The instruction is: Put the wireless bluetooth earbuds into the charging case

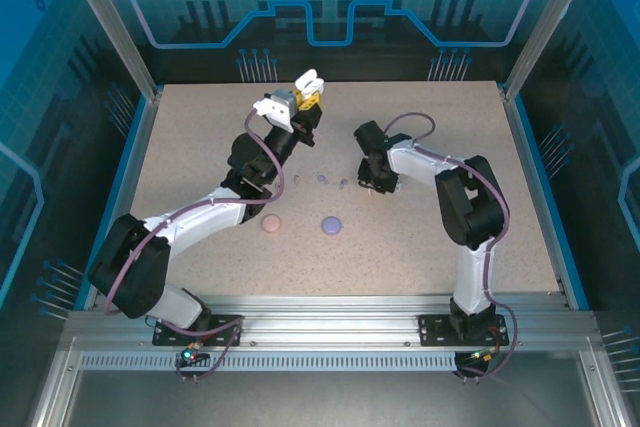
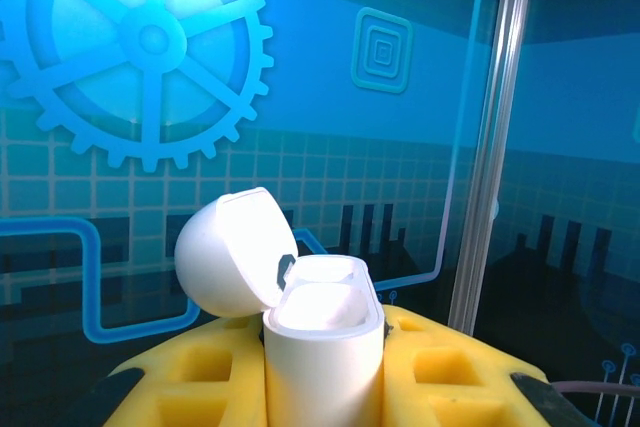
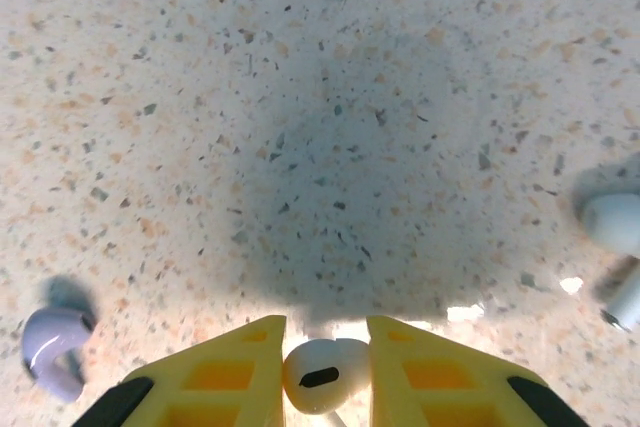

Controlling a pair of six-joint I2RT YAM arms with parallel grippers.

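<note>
One white earbud (image 3: 322,375) is pinched in the right gripper (image 3: 326,345), low over the middle of the table (image 1: 180,147). White charging case (image 2: 324,347), lid open, is clamped upright in the left gripper (image 1: 306,93), raised near the far edge. Purple earbud (image 3: 55,345) lies loose nearby. Risk: the round bud twists in the pinch and misses its socket.

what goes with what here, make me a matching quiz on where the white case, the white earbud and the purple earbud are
Things:
1. white case
2. white earbud
3. purple earbud

Places:
a. lying loose on the table
b. held in the left gripper, lid open
c. held in the right gripper

Pairs: 1-b, 2-c, 3-a
</note>
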